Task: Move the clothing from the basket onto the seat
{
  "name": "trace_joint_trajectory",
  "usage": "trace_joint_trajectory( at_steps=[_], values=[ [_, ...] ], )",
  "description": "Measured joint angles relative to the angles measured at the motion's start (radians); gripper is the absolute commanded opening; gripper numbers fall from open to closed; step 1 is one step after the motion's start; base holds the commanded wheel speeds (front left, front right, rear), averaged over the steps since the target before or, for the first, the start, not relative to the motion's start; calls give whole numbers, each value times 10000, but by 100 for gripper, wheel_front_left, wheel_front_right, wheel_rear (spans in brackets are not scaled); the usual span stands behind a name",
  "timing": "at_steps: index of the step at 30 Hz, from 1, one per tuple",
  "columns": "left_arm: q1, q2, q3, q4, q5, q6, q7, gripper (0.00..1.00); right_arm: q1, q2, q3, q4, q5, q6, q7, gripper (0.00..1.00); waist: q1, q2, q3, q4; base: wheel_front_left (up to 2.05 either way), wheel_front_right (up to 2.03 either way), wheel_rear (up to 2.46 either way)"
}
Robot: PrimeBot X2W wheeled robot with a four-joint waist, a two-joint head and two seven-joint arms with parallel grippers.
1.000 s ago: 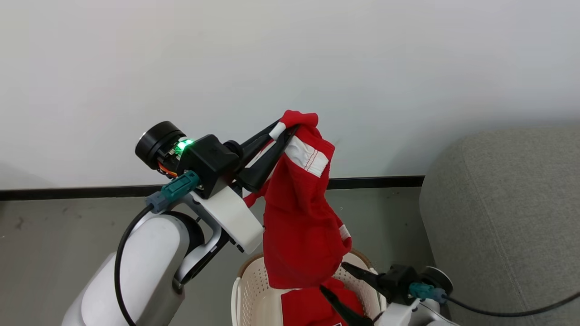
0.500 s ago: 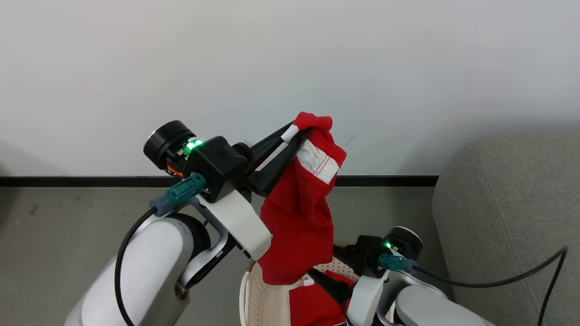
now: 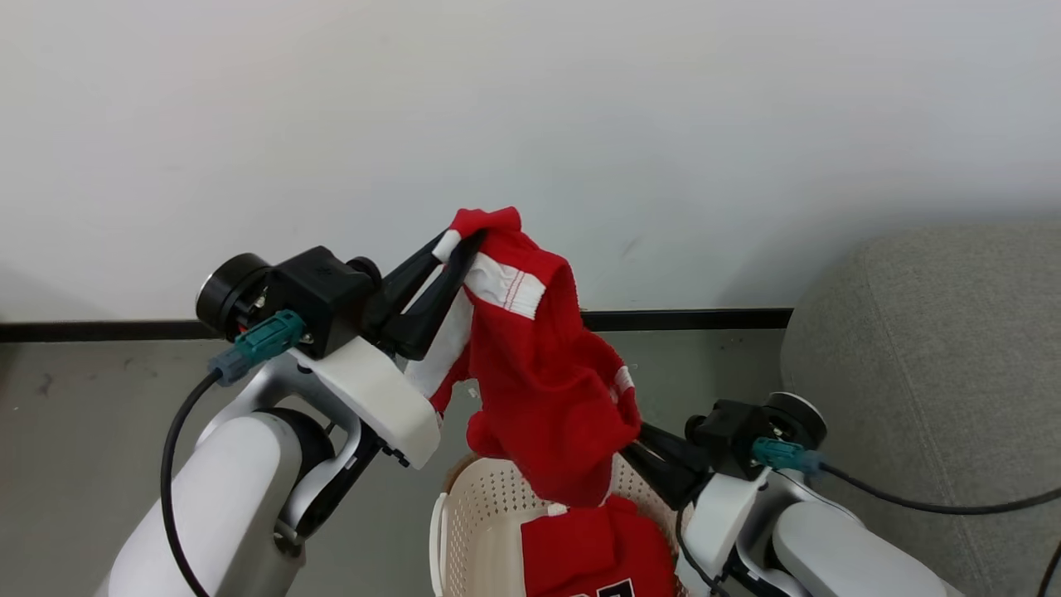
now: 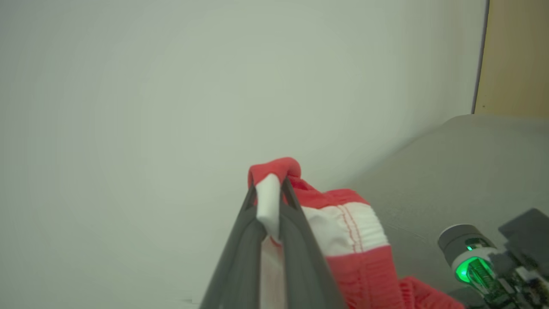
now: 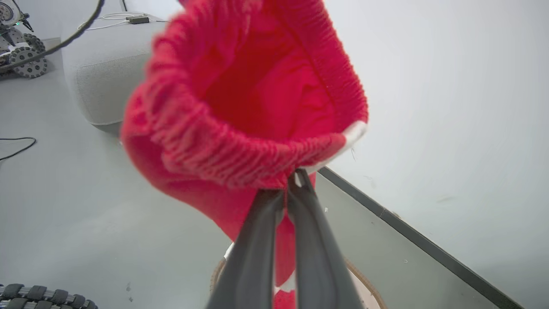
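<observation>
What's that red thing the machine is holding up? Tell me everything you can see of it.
The red garment is soft mesh-like sports cloth with white trim bands stitched in red and a gathered, ribbed edge. It hangs crumpled above the white basket. The left gripper pinches its top white edge; the right gripper pinches the ribbed edge lower down.

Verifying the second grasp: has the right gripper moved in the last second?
Yes. Judged against the basket, the right gripper has risen from over its opening to above its far rim, now shut on the lower edge of the hanging red garment.
</observation>
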Motion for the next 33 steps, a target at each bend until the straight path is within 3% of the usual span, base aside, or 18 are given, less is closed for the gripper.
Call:
trace_joint_trajectory(
  at_steps=[7, 14, 16, 17, 18, 33],
  values=[
    [587, 44, 274, 336, -194, 311, -31, 0, 823, -460, -1306, -556, -25, 0, 2, 0, 0, 0, 35, -254, 0, 0, 0],
    [1192, -46, 364, 550, -543, 351, -320, 0, 1147, -591, -2516, -1218, -336, 0, 0, 0, 0, 0, 27, -545, 0, 0, 0],
    [1349, -148, 360, 635, -648, 393, -422, 72, 1161, -600, -2725, -1346, -399, 0, 0, 0, 0, 0, 17, -625, 0, 0, 0],
    [1438, -203, 360, 663, -690, 393, -472, 97, 1208, -621, -2819, -1457, -431, 0, 0, 0, 1, 0, 10, -665, 0, 0, 0],
    [1513, -244, 337, 706, -698, 393, -499, 100, 1273, -650, -2882, -1544, -481, 0, 0, 0, 0, 0, 2, -703, 0, 0, 0],
    [2552, -322, 19, 1074, -1195, 36, -1250, 100, 1750, -1127, -4464, -2186, -1195, 0, 0, 0, 0, 0, -138, -1296, 0, 0, 0]
  ],
)
